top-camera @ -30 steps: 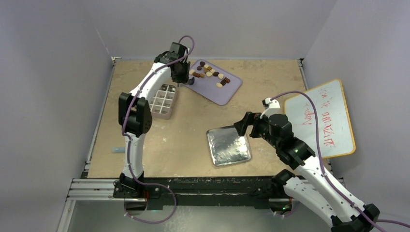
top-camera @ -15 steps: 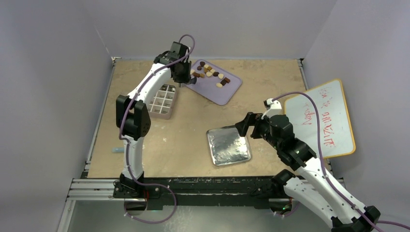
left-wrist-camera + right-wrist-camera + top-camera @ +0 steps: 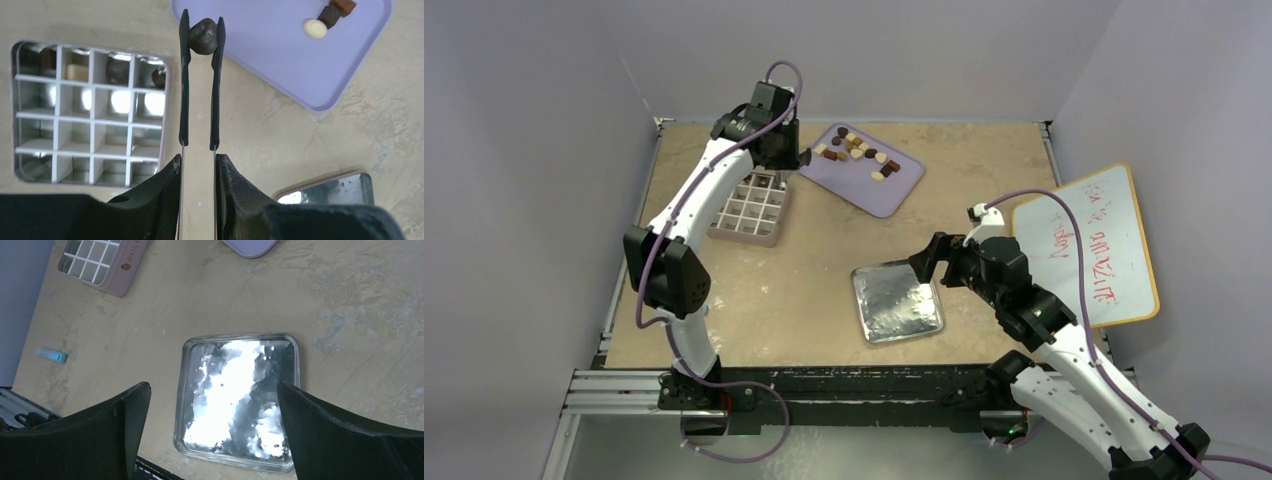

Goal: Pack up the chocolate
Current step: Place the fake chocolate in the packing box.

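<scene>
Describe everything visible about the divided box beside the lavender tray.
The divided box is a small tin with rounded corners, pale pink outside with lettering too small to read, shiny metal inside. White dividers form a grid of small square cells. It sits flat and lidless on the tan table, left of the lavender tray and apart from it. In the left wrist view, one edge row holds what look like three dark pieces and one cream piece; the other cells look empty.
</scene>
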